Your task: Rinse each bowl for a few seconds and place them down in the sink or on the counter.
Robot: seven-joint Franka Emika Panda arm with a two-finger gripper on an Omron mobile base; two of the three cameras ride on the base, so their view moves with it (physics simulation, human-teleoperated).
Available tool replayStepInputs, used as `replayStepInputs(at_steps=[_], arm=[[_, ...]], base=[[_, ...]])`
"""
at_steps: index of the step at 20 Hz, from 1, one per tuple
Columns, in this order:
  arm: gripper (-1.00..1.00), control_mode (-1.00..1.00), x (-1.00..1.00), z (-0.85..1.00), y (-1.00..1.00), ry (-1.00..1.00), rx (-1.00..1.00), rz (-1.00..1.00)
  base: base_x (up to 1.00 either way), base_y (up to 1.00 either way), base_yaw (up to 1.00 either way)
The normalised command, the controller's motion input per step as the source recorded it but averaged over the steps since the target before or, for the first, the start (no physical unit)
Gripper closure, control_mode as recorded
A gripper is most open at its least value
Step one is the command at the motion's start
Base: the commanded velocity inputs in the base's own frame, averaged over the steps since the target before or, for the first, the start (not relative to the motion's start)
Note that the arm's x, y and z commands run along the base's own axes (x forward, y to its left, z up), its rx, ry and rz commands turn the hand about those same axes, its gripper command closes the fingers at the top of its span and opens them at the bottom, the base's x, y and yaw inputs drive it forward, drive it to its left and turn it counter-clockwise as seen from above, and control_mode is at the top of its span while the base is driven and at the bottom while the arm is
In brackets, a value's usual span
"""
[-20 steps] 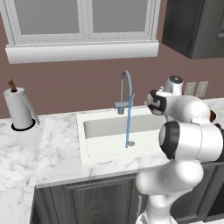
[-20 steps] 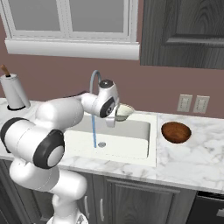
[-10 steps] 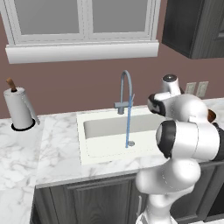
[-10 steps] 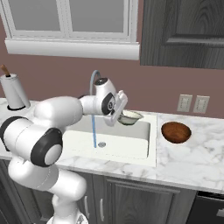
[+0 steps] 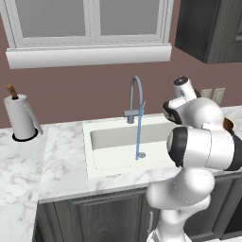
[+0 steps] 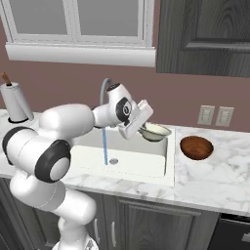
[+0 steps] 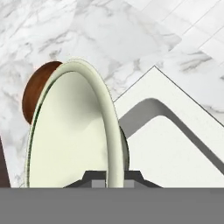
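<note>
bowl (image 6: pixel 155 132) carried right | rim pinched between gripper (image 6: pixel 140 131) fingers

Cream bowl (image 6: pixel 155 132) over sink (image 6: pixel 161 163); brown bowl (image 6: pixel 196 147) on counter (image 6: pixel 219 176).

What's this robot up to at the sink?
The white robot arm is holding a cream-coloured bowl by its rim, the gripper shut on it, over the right end of the sink. The faucet is running, a thin stream falling toward the drain, but the bowl sits off to the right of the water. A second, reddish-brown bowl rests on the marble counter to the right of the sink. A paper towel roll stands at the far left.
</note>
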Motion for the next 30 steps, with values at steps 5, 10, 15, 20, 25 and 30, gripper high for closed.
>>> replayStepInputs(at_steps=[5,10,15,20,25,30], arm=[[1.00,-1.00,-0.13,0.29,-0.30,-0.03,-0.06,-0.32],[1.00,-1.00,-0.29,0.12,-0.24,-0.04,-0.04,-0.30],[1.00,-1.00,-0.68,-0.12,-0.14,-0.08,-0.05,-0.24],[1.00,-1.00,-0.80,-0.26,-0.07,-0.11,-0.07,-0.20],[1.00,-1.00,-0.43,-0.14,-0.20,-0.06,-0.06,-0.19],[1.00,-1.00,-0.18,-0.22,-0.27,-0.03,-0.06,-0.16]], base=[[0.00,0.00,0.00],[0.00,0.00,0.00],[0.00,0.00,0.00],[0.00,0.00,0.00],[0.00,0.00,0.00],[0.00,0.00,0.00]])
